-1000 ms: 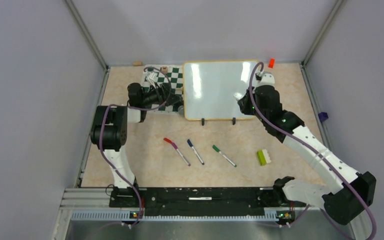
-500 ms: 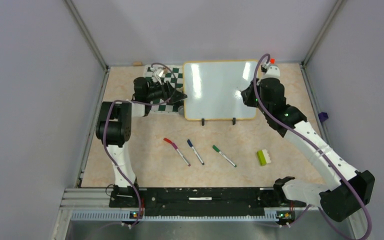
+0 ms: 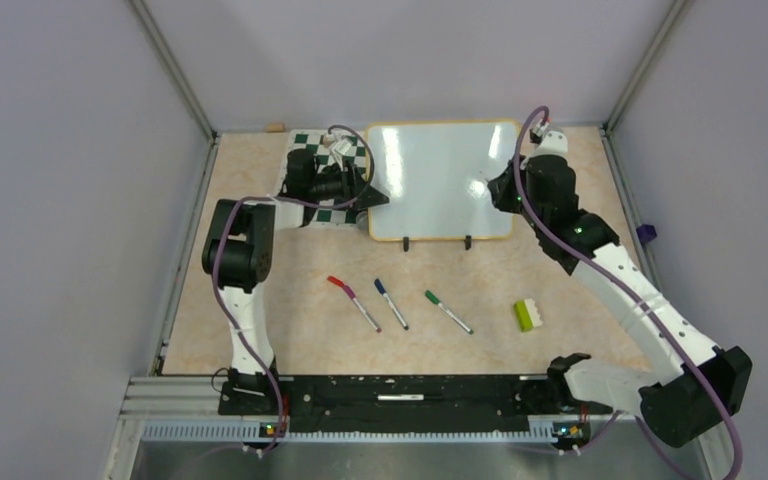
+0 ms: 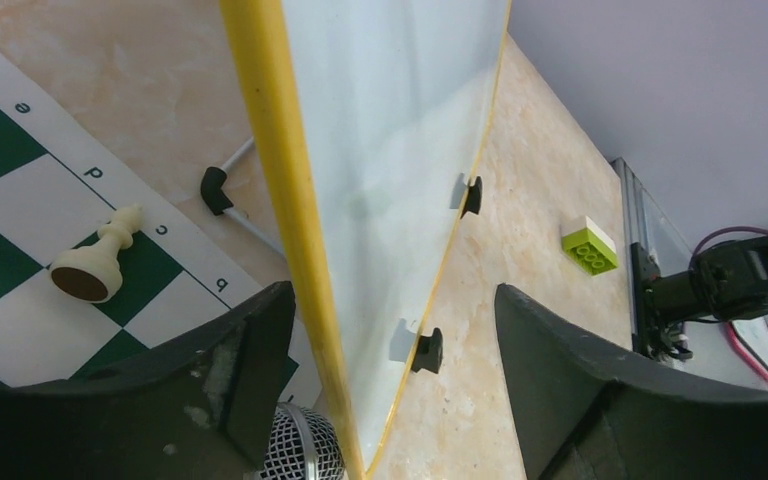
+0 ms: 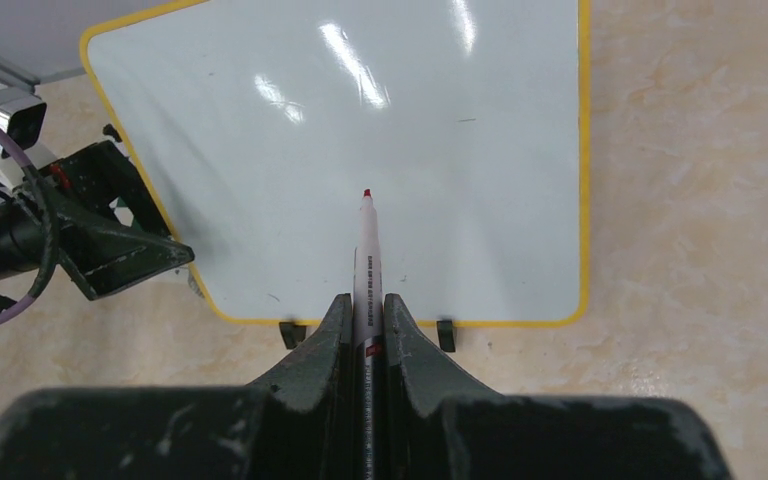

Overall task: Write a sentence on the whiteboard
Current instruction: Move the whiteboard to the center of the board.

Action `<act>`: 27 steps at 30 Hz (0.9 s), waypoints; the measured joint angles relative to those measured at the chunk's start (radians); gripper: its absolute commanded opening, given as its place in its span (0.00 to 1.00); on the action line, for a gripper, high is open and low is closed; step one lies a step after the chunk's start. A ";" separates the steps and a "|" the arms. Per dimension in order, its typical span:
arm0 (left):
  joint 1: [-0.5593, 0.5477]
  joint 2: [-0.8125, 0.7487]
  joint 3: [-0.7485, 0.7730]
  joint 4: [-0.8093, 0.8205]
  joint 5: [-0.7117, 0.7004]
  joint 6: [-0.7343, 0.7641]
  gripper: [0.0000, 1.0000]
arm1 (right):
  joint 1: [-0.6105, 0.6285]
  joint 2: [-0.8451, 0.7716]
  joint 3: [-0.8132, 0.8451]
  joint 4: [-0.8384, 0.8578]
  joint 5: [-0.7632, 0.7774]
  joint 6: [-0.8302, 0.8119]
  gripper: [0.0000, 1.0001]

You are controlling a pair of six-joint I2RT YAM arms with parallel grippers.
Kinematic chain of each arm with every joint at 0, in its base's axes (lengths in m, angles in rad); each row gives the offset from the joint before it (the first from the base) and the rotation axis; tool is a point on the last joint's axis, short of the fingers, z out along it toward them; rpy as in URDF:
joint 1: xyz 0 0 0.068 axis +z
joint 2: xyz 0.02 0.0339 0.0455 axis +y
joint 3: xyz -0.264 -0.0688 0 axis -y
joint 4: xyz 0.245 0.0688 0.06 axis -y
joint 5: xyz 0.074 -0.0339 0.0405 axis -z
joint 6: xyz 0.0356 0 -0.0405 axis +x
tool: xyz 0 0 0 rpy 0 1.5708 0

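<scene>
Clenching a red marker in my right fingers, left fingers spread unclamped astride the whiteboard rim, I risked the board skidding.

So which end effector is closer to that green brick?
Right. The right end effector, holding a marker over the whiteboard, is beyond the brick; the left end effector straddles the whiteboard's left edge, farther away.

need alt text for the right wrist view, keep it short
The right gripper is shut on a red-tipped marker, its tip aimed at the middle of a blank whiteboard with a yellow rim. The left gripper, open, straddles the board's left edge. A beige table lies around the board.
</scene>
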 measured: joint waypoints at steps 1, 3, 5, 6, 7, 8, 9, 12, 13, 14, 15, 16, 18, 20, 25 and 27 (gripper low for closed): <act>0.002 0.000 0.000 0.005 0.008 -0.003 0.61 | -0.001 -0.005 -0.001 0.000 -0.002 0.000 0.00; 0.003 0.001 -0.001 0.022 0.021 -0.014 0.59 | -0.002 -0.015 -0.001 0.000 -0.003 0.000 0.00; 0.003 0.005 -0.001 0.042 0.034 -0.022 0.56 | -0.003 -0.026 -0.005 0.002 -0.005 0.000 0.00; 0.003 0.010 0.000 0.050 0.043 -0.028 0.53 | -0.002 -0.033 -0.011 0.004 -0.006 0.000 0.00; 0.003 0.019 0.003 0.059 0.055 -0.037 0.51 | -0.003 -0.039 -0.017 0.002 -0.007 0.000 0.00; 0.003 0.030 0.006 0.064 0.063 -0.048 0.49 | -0.003 -0.043 -0.023 0.002 -0.008 0.000 0.00; 0.003 0.042 0.008 0.074 0.071 -0.058 0.47 | -0.003 -0.045 -0.026 0.003 -0.008 0.000 0.00; 0.003 0.079 0.009 0.096 0.083 -0.091 0.33 | -0.003 -0.045 -0.029 -0.004 -0.009 0.000 0.00; 0.003 0.085 0.009 0.098 0.085 -0.100 0.29 | -0.005 -0.046 -0.029 -0.005 -0.009 0.000 0.00; 0.003 0.091 0.009 0.101 0.088 -0.108 0.25 | -0.005 -0.046 -0.029 -0.004 -0.009 0.000 0.00; 0.003 0.095 0.009 0.104 0.090 -0.114 0.20 | -0.007 -0.046 -0.029 -0.005 -0.009 0.000 0.00; 0.003 0.097 0.009 0.108 0.091 -0.116 0.13 | -0.009 -0.046 -0.029 -0.005 -0.009 0.000 0.00; 0.003 0.098 0.012 0.117 0.118 -0.121 0.02 | -0.011 -0.048 -0.031 -0.004 -0.009 0.000 0.00; 0.003 0.098 0.021 0.140 0.162 -0.124 0.00 | -0.011 -0.053 -0.033 -0.008 -0.009 0.000 0.00; -0.004 0.098 0.035 0.153 0.177 -0.132 0.00 | -0.016 -0.056 -0.033 -0.008 -0.009 -0.001 0.00; -0.003 0.098 0.035 0.154 0.179 -0.132 0.00 | -0.018 -0.056 -0.033 -0.008 -0.009 -0.002 0.00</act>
